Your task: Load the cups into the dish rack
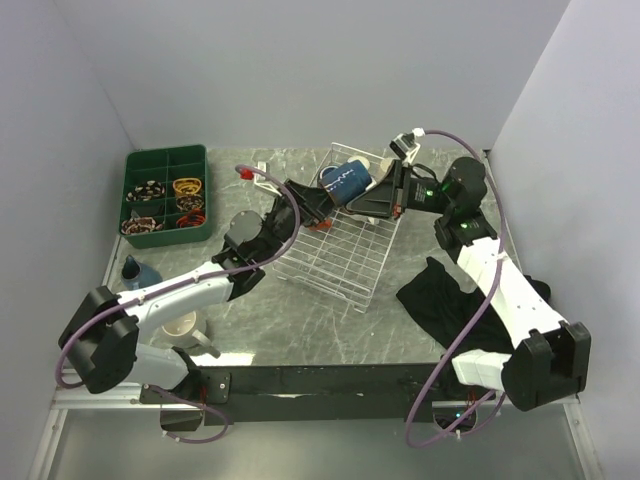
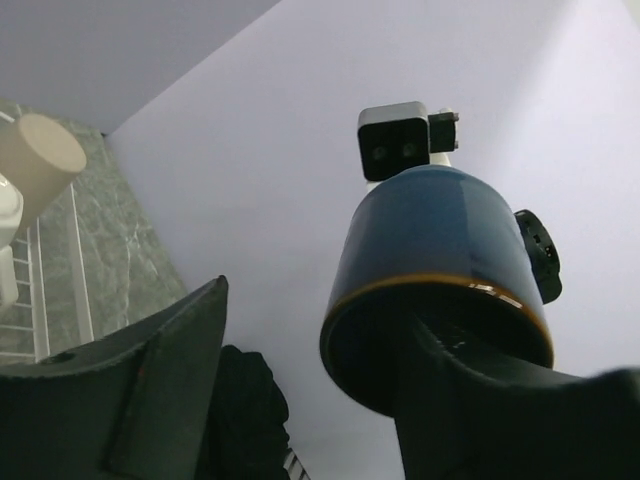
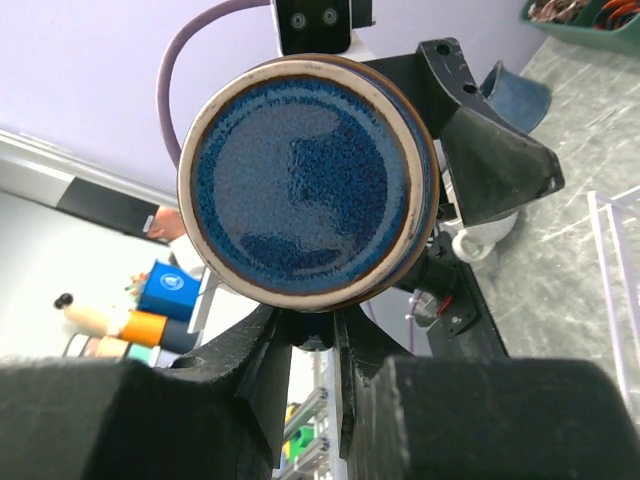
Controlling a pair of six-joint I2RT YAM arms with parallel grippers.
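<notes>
Grey marble table, lilac walls — rt gripper grips blue mug.

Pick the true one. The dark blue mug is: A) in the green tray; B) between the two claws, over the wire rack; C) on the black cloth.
B: the dark blue mug hangs between the left claw and right claw, above the wire rack's far end.
</notes>
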